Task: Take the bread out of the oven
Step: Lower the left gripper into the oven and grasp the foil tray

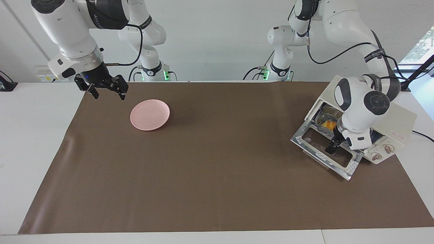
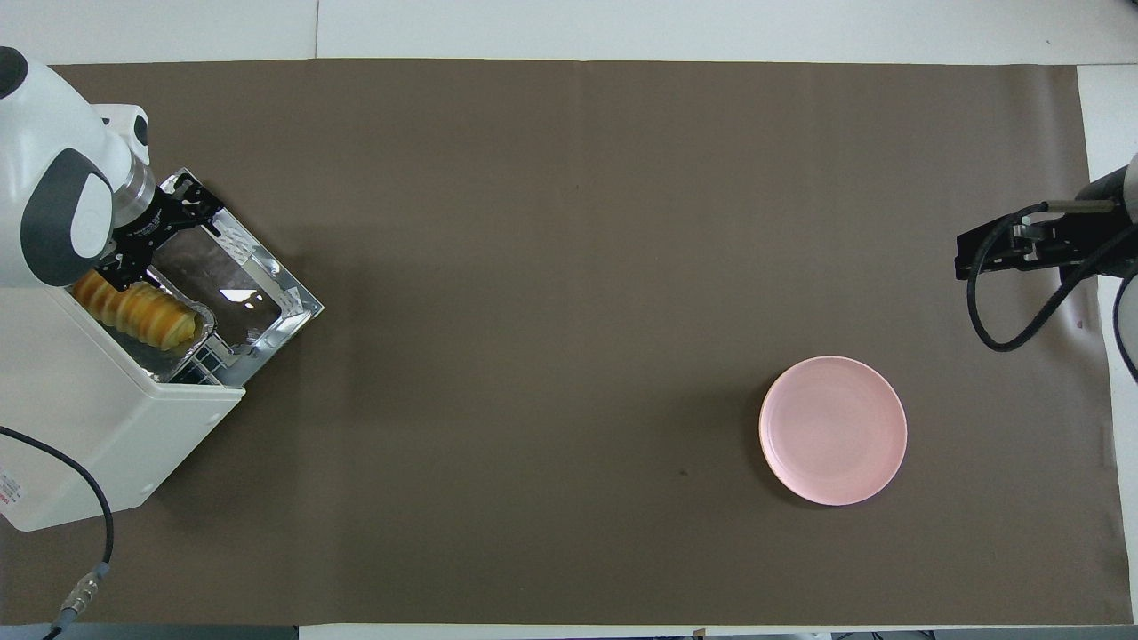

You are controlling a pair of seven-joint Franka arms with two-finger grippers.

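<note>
A big white table (image 1: 34, 142) holds a wide brown paper mat (image 1: 217, 162) that covers most of its top. A round pink plate (image 1: 150, 114) sits flat on the mat, close to the right gripper (image 1: 107, 92), which hangs over the mat's edge. A boxy cream-white toaster oven (image 1: 396, 127) stands on the table at the left arm's end. Its glass door (image 1: 327, 149) lies open, flat on the mat, right under the left gripper (image 1: 331, 146).
</note>
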